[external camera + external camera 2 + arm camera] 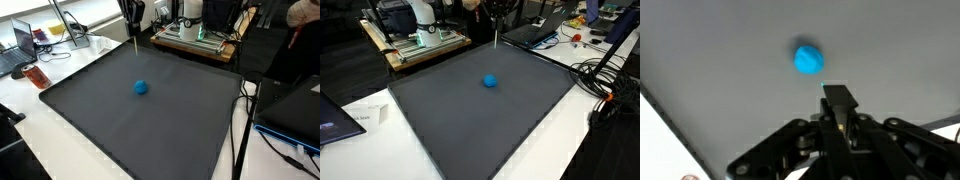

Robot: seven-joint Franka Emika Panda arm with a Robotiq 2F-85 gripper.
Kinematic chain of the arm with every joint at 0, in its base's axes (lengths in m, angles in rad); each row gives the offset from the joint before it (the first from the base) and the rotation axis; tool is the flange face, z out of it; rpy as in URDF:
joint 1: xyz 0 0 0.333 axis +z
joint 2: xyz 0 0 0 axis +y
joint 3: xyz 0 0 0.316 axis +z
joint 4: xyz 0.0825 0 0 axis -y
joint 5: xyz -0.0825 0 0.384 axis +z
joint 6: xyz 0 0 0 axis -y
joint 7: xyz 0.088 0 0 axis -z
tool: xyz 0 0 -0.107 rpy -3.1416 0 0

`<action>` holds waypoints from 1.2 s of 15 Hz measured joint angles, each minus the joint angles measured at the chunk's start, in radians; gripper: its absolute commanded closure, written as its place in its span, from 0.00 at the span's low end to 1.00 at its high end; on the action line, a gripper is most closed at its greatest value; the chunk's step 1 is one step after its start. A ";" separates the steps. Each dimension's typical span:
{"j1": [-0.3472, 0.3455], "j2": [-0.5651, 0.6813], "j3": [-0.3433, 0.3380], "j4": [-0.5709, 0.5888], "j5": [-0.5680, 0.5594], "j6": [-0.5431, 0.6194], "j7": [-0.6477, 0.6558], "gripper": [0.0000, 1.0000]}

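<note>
A small blue ball [141, 87] lies on a dark grey mat [100, 110], a little toward its far side; it shows in both exterior views [491, 81] and in the wrist view [808, 59]. My gripper [133, 25] hangs high over the mat's far edge, well above and behind the ball. It is shut on a thin pale stick [135, 45] that points straight down toward the mat [497, 35]. In the wrist view the closed fingers [840, 120] grip the stick [838, 98], whose end points toward the ball.
The mat [470, 120] lies on a white table. Laptops [18, 50] and a red object [38, 77] lie beside the mat. A machine on a wooden board [195, 35] stands behind it. Cables [610, 90] run along one edge.
</note>
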State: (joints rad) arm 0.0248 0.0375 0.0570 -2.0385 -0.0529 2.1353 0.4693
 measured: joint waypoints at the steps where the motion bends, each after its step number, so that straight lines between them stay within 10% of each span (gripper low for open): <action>1: 0.000 0.008 0.000 0.000 0.001 0.001 -0.002 0.88; 18: 0.090 0.072 0.025 0.048 -0.181 -0.004 0.168 0.97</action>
State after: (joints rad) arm 0.1145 0.1097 0.0819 -1.9907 -0.2338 2.1317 0.6370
